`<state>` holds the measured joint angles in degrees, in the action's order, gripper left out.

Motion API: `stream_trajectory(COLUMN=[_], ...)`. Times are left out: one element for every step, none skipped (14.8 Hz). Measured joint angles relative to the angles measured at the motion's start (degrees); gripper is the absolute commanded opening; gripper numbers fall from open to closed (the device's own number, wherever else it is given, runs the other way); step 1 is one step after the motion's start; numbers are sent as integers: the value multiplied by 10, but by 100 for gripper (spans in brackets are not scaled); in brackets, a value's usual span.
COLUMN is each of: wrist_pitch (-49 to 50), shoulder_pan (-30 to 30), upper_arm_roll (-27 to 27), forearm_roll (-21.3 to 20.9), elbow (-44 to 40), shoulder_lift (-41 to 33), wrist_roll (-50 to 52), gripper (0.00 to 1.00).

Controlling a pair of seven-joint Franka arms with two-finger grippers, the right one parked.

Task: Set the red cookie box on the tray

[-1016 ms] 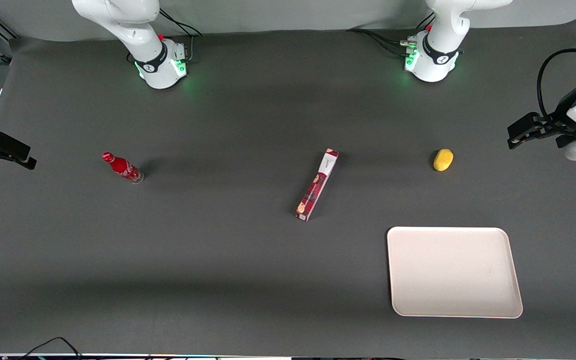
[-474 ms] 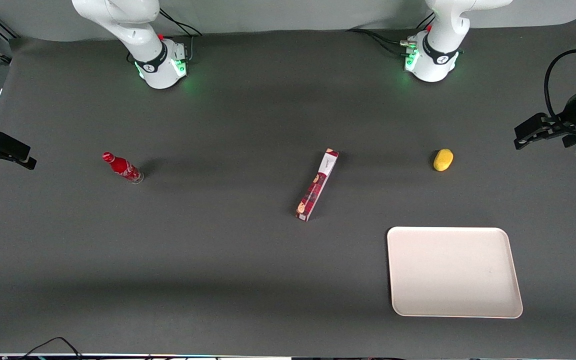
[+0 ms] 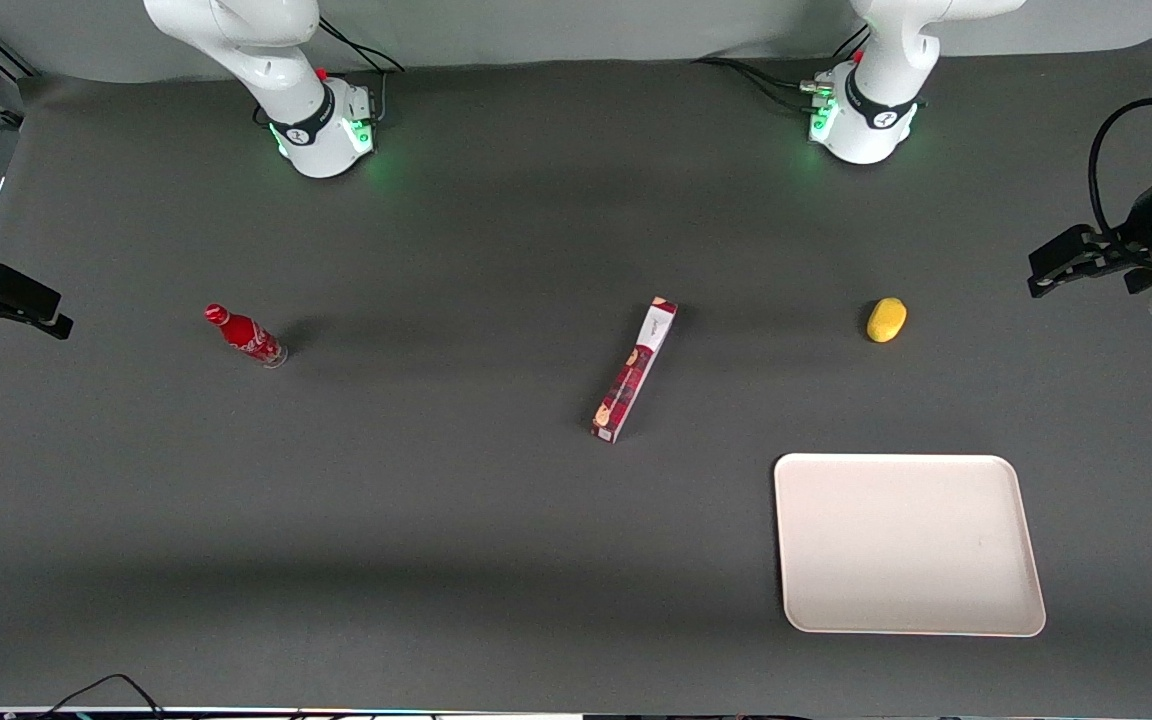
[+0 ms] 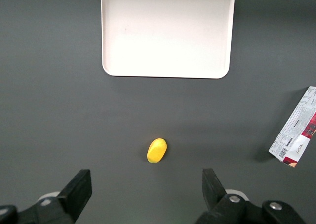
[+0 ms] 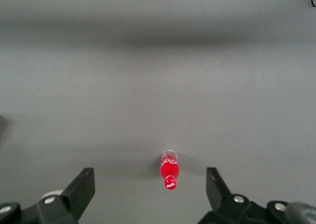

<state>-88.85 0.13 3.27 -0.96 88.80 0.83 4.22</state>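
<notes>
Approach step: black two-finger gripper (image 3: pixel 1041 276) is hanging open and empty at the working arm's table end, needing to reach the long dark-red plaid cookie box (image 3: pixel 635 369) before the cream-white flat tray (image 3: pixel 908 543).

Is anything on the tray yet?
No. The tray shows bare cream surface in both views, nothing covered. The red cookie box lies on the table, farther from the front camera. The gripper hovers open at the working arm's end of the table, holding nothing.
</notes>
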Motion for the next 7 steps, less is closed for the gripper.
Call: stream_trajectory(wrist_pitch=[0,0,0,0,0,0,0], shoulder_pan=[0,0,0,0,-1,-1,-2], upper_arm_roll=[0,0,0,1,3,6,11], forearm_roll=[0,0,0,1,1,1,2], elbow=[0,0,0,0,0,0,0], shoulder_lift=[0,0,0,0,0,0,0], wrist_roll=[0,0,0,-1,-1,-1,-1], gripper=[100,100,100,100,100,100,100])
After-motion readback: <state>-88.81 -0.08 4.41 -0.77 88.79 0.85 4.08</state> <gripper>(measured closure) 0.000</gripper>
